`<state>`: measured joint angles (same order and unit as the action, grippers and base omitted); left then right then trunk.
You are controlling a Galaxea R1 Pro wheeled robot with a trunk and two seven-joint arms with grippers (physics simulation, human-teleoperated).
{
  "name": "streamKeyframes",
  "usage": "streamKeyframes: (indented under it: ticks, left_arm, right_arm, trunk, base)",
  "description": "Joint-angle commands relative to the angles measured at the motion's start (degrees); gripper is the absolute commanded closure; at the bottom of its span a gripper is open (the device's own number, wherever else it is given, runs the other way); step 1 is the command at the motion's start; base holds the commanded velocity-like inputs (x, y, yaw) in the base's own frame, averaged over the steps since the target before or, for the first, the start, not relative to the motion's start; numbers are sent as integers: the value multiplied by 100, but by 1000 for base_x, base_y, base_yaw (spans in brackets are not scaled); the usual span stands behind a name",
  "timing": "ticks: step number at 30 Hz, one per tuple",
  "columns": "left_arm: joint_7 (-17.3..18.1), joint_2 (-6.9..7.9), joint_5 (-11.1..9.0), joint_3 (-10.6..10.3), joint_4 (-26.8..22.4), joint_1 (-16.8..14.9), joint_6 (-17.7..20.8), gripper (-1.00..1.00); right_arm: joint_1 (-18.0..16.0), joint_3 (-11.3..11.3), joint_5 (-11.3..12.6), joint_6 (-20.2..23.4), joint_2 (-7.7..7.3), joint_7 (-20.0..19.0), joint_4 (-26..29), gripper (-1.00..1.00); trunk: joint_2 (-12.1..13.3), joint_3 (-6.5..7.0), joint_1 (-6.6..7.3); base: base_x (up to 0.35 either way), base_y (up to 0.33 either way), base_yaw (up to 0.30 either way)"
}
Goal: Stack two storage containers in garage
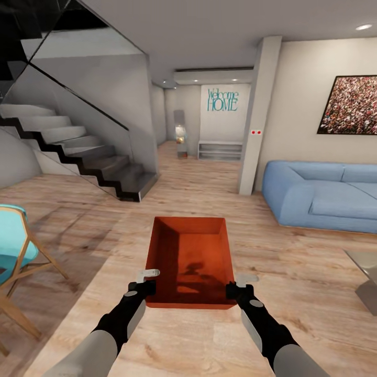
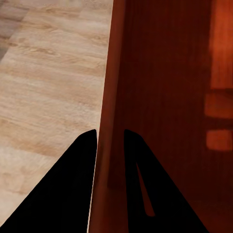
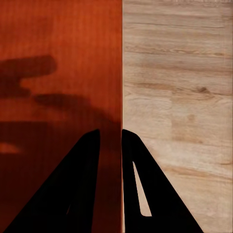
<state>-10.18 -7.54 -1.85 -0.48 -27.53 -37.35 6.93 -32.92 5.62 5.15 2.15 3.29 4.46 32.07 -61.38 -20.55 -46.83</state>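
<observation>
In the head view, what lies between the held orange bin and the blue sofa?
Only bare light wood plank floor separates the storage container from the blue sofa; the head view shows it. The glass table sits off to the side, nearer the robot.

1. The sofa (image 1: 319, 196) is cut off by the head view's right edge.
2. The blue chair (image 1: 13, 246) runs off the left edge; only part of it shows.
3. The glass table (image 1: 366, 277) shows just a corner at the right edge.
4. In both wrist views the bin (image 2: 165, 97) runs past the picture edges.
5. The small object (image 1: 180, 133) down the hall is too small to tell.
</observation>
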Motion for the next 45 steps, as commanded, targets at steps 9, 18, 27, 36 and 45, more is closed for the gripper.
streamKeyframes:
  ticks: [9, 18, 27, 36, 45]
  left_arm:
    - [-517, -2, -78, 136, -7, -1, 45, 100]
    - [-520, -2, -78, 136, -7, -1, 45, 100]
    - [-520, -2, -78, 136, -13, -1, 45, 100]
    - [-520, -2, -78, 136, -8, -1, 45, 100]
    - [-520, -2, -78, 136, -7, -1, 45, 100]
  right_arm:
    - [-4, -52, -22, 14, -4, 64, 36, 100]
    - [-4, -45, -53, 15, -4, 64, 36, 100]
    - [-4, -48, -66, 15, -4, 64, 36, 100]
    - [-4, -29, -80, 9, -4, 63, 36, 100]
    - [-4, -46, -84, -32, -4, 64, 43, 100]
  trunk:
    - [-4, -6, -4]
    - [-4, -6, -4]
    - [-4, -6, -4]
    - [-4, -6, -4]
    - [-4, -6, -4]
  base:
    - [322, 0, 0]
    - [323, 0, 0]
    - [323, 0, 0]
    - [323, 0, 0]
    - [323, 0, 0]
